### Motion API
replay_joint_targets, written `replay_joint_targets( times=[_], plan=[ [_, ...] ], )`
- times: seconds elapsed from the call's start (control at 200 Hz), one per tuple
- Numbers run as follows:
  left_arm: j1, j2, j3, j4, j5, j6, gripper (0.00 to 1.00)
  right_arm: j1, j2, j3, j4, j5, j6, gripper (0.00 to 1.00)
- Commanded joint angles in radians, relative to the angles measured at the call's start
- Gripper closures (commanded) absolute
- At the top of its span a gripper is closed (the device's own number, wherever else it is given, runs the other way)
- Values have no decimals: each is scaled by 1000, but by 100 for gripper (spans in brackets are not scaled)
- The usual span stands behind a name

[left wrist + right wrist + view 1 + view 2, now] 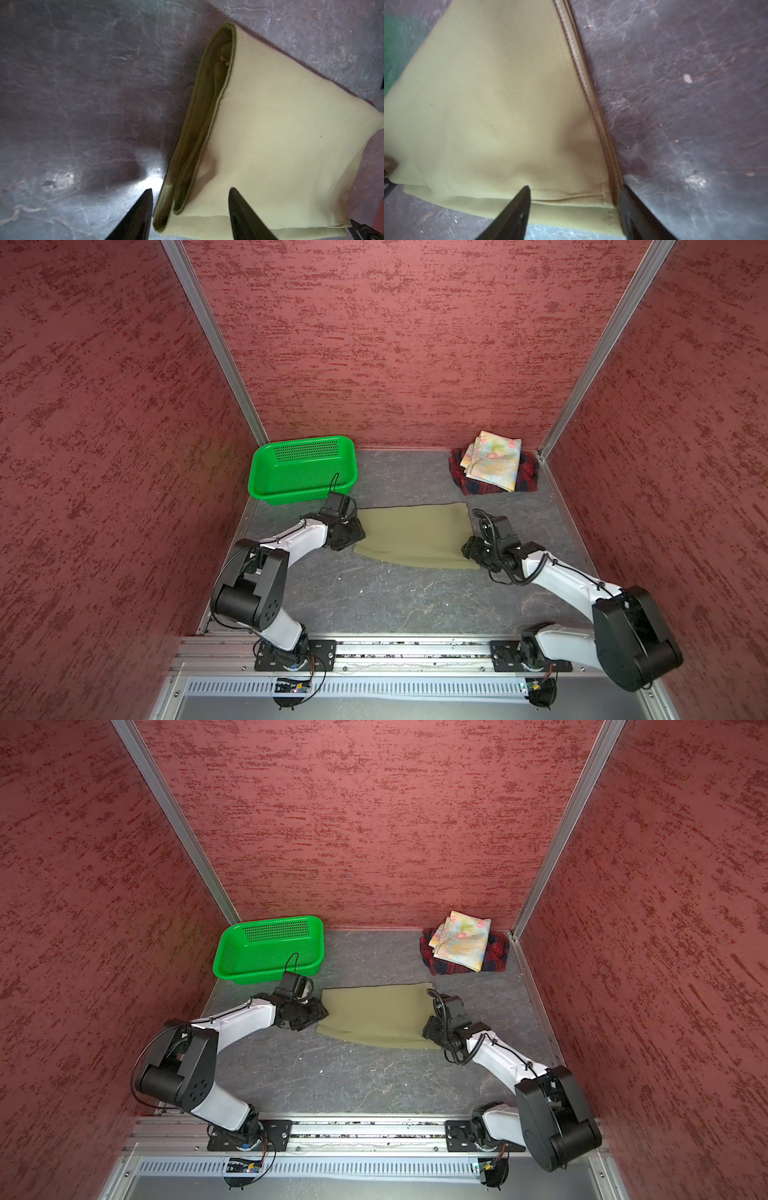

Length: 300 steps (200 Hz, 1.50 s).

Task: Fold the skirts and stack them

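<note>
Olive skirt edges sit between parted fingers.

The right gripper, jaws apart, is straddling a stitched corner of the olive-khaki skirt lying on the marbled table.

Mottled red walls, grey marbled floor

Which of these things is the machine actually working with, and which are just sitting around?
In the job: olive skirt, lying flat in the middle; left end effector and right end effector, each open at an edge of the olive skirt.
Just lying about: green basket, empty, back left; flowered skirt, folded on top of the plaid skirt.
</note>
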State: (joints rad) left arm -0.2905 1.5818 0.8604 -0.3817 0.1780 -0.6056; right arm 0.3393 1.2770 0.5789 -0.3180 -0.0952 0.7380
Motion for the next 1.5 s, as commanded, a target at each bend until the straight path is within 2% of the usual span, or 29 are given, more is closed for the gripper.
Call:
replay_joint_targets(
  times=[0.0,0.1,0.281,0.366,0.496,0.666,1.002,1.092,1.242,1.312,1.498],
  plan=[
    [11,9,17,27,-12,27,41,0,15,-5,63,-18,25,37],
    [23,23,20,31,2,33,42,-1,29,-4,78,-20,20,42],
    [28,30,20,76,57,19,55,-1,30,-5,79,-18,22,52],
    [27,35,21,89,80,11,67,0,23,-11,77,-15,22,57],
    [21,34,16,94,85,12,75,0,13,-17,62,4,16,61],
    [16,29,10,92,85,15,77,-2,9,-21,33,39,4,61],
    [11,48,12,70,57,41,76,-4,27,-33,40,56,-24,64],
    [0,56,13,85,66,35,77,-4,37,-40,62,49,-28,72],
    [-19,60,31,71,68,33,95,-5,26,-37,70,65,-29,87],
    [-19,49,42,58,62,32,100,-8,14,-26,66,74,-39,91],
    [-12,20,87,10,52,38,100,-30,-3,22,23,99,-79,100]
  ],
)
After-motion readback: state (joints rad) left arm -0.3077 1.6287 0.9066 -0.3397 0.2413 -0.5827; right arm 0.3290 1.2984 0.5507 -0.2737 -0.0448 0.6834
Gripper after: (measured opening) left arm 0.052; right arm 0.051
